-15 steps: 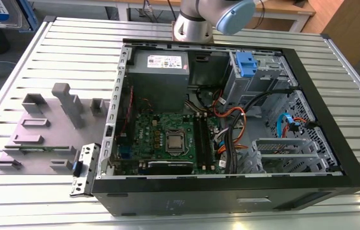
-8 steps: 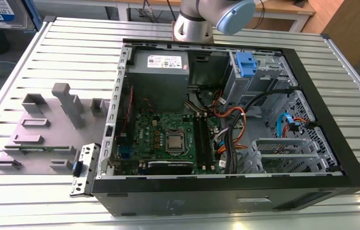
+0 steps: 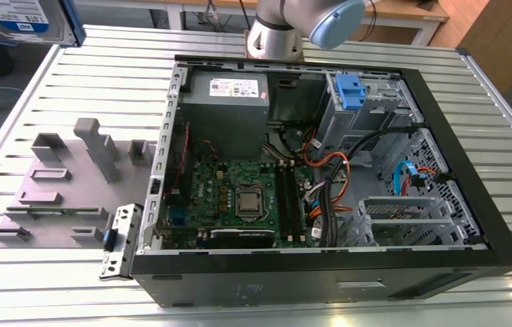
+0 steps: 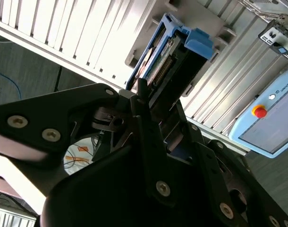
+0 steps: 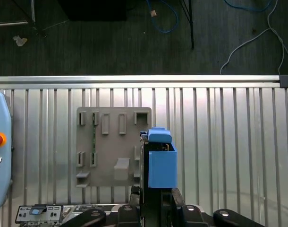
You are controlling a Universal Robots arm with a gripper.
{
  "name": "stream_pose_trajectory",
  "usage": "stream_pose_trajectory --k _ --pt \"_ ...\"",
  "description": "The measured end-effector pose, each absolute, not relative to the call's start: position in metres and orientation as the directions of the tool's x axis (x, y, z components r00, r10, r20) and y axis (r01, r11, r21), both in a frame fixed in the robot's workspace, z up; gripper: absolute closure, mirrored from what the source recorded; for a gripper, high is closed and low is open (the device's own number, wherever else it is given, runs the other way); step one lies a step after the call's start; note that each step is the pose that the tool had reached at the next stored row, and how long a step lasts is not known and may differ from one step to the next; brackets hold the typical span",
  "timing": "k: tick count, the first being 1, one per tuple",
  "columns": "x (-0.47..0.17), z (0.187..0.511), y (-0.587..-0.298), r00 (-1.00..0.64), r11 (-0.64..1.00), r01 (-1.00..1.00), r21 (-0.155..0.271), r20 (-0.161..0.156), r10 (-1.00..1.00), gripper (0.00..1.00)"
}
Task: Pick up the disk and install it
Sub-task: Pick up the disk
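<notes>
The disk (image 3: 24,20) hangs high at the exterior view's far left, above the slatted table; its silver face with the blue-and-white label is framed by the blue carrier. In both wrist views my gripper (image 5: 156,196) is shut on the disk (image 5: 161,163), which stands edge-on between the black fingers (image 4: 142,92) with its blue carrier end (image 4: 193,40) pointing away from the wrist. Below it lies the grey fixture plate (image 5: 113,146). The open computer case (image 3: 310,279) lies well toward the exterior view's right of the disk.
Inside the case are a grey power supply (image 3: 229,95), a blue bracket (image 3: 348,92) at the drive bays, the green motherboard (image 3: 237,197) and loose cables (image 3: 329,163). The arm's base (image 3: 279,34) stands behind the case. A teach pendant (image 5: 0,156) rests on the table.
</notes>
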State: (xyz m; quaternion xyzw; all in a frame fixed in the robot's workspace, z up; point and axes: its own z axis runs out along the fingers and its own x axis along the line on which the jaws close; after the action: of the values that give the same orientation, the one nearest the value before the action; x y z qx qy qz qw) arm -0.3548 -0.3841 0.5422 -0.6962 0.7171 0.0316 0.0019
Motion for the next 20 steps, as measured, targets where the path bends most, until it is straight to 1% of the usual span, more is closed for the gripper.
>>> stream_pose_trajectory --k 20 --pt "-0.265 0.527 -0.384 -0.031 0.029 -0.999 0.043 -0.047 -0.998 0.65"
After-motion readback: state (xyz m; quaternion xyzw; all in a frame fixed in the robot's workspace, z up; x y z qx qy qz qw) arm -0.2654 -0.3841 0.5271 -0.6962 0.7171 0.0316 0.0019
